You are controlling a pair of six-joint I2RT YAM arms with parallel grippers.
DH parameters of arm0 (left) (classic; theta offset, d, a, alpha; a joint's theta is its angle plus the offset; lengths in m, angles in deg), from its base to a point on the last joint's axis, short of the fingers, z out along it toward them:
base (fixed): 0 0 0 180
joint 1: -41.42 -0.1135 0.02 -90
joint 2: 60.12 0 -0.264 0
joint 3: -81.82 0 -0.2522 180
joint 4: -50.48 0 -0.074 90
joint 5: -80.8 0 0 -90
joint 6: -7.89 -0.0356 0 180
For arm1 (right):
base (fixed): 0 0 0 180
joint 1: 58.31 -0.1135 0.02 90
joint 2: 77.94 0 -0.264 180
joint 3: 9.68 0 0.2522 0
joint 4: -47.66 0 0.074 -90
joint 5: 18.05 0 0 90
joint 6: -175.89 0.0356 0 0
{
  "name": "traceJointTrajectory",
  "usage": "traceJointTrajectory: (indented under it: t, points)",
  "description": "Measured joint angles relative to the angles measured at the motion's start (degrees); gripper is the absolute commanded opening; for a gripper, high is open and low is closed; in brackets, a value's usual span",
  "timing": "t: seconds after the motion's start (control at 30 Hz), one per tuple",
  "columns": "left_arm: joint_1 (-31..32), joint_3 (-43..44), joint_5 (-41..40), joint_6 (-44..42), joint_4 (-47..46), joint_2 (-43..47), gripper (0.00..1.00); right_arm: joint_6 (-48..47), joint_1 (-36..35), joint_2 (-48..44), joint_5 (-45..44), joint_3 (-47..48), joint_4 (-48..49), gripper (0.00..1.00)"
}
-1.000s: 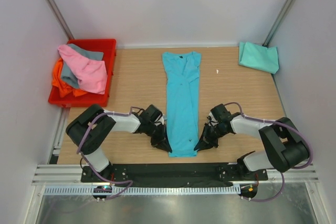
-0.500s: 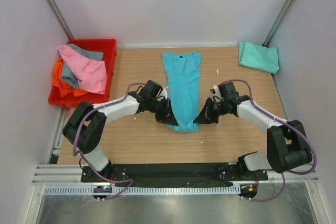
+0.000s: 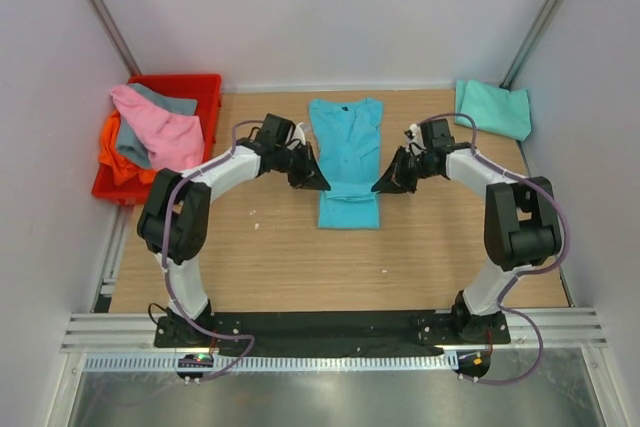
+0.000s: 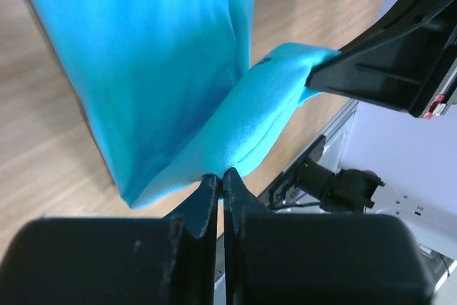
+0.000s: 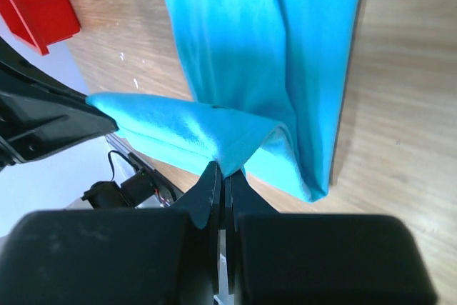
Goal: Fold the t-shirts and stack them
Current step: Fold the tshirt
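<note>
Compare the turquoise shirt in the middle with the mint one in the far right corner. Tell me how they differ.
The turquoise shirt is brighter and bluer than the mint shirt. The turquoise shirt is a long strip, near end doubled over; the mint shirt is a compact folded bundle. The left gripper and right gripper pinch the turquoise shirt; nothing touches the mint shirt. Both lie on the table.

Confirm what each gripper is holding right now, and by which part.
Both are shut on the turquoise t-shirt: the left gripper pinches its left hem corner, the right gripper the right hem corner, with the hem folded up over the body.
</note>
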Motion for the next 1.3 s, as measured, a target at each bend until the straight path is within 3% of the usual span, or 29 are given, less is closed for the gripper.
traceJointTrajectory:
  t: [0.33, 0.87, 0.9, 0.93, 0.97, 1.0, 1.03, 1.1, 1.2, 1.3]
  points:
    - [-2.75, 7.98, -1.05, -2.16, 0.13, -8.33, 0.0, -2.8, 0.46, 10.82, 0.48, 11.85, 1.11, 0.01]
    - [-5.6, 23.43, -2.56, -3.41, -1.27, -21.44, 0.0, -1.18, 1.86, 20.33, 0.83, 22.88, 5.55, 0.01]
    - [-5.62, 23.65, -2.8, -3.41, -1.44, -22.01, 0.02, -0.94, 1.86, 21.05, 0.83, 23.5, 6.01, 0.01]
    - [-5.62, 23.87, -3.04, -3.43, -1.49, -22.49, 0.17, -0.79, 1.86, 21.59, 0.83, 23.93, 6.38, 0.02]
    - [-5.62, 24.22, -3.48, -3.74, -1.55, -23.08, 0.22, -0.74, 1.86, 22.32, 0.85, 24.44, 6.84, 0.09]
    - [-5.64, 24.72, -3.98, -3.8, -1.46, -23.58, 0.25, -0.66, 1.86, 22.99, 0.94, 24.83, 7.3, 0.27]
    - [-5.66, 25.46, -4.52, -3.76, -1.31, -24.13, 0.33, -0.44, 1.86, 23.63, 1.01, 25.22, 7.41, 0.34]
    - [-5.77, 26.99, -5.44, -4.37, -1.16, -24.59, 0.39, -1.05, 1.86, 24.63, 0.66, 25.86, 7.13, 0.5]
    - [-6.1, 29.33, -5.62, -4.83, -1.46, -24.44, 0.43, -2.43, 1.99, 24.63, -0.28, 25.79, 6.75, 0.64]
    - [-6.54, 28.94, -4.66, -4.33, -1.88, -22.58, 0.45, -3.48, 2.56, 22.14, -1.42, 22.69, 7.98, 0.63]
